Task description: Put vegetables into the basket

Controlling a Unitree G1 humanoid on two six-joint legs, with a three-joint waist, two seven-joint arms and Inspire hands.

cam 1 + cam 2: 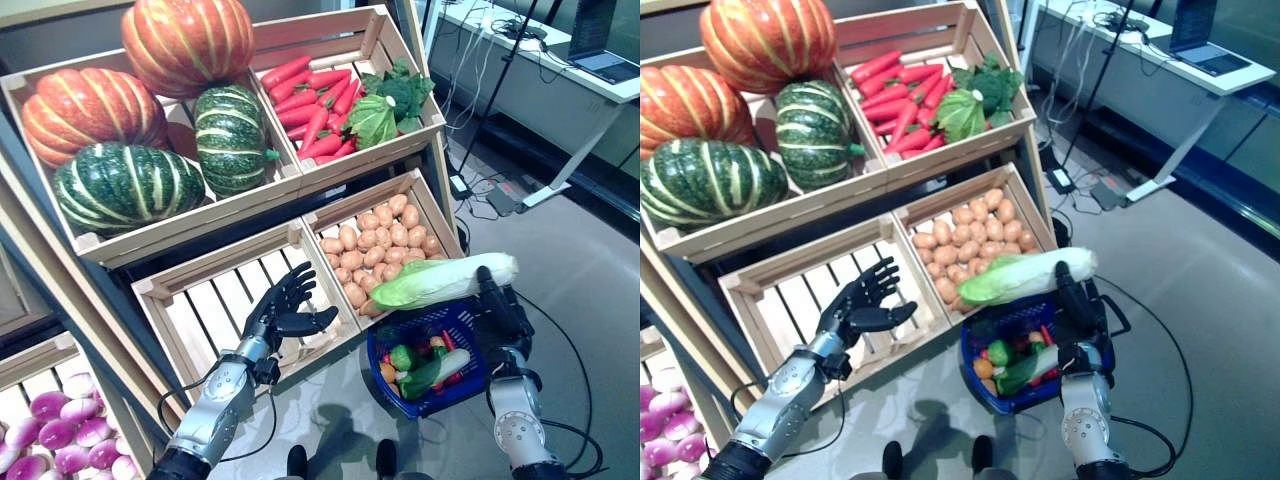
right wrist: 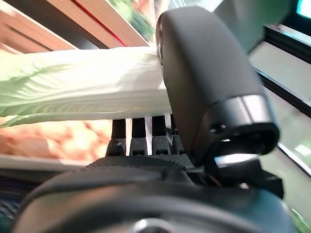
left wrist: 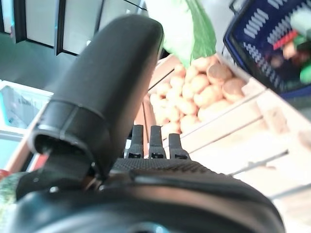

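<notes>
A long napa cabbage (image 1: 445,280) with a white stalk end and green leaves lies level above the blue basket (image 1: 462,322). My right hand (image 1: 500,310) is shut on its white end, thumb (image 2: 204,73) on one side and fingers on the other. The basket hangs low beside that hand and holds a green pepper, a cucumber-like vegetable and small red and orange pieces. My left hand (image 1: 280,310) hovers open, fingers spread, over the empty wooden crate (image 1: 215,300), touching nothing.
A crate of potatoes (image 1: 385,245) sits right behind the cabbage. Above are carrots (image 1: 315,100) with leafy greens (image 1: 390,100), and pumpkins (image 1: 185,40) with striped green squash (image 1: 125,185). Purple turnips (image 1: 50,420) lie lower left. A desk (image 1: 560,80) stands at the far right.
</notes>
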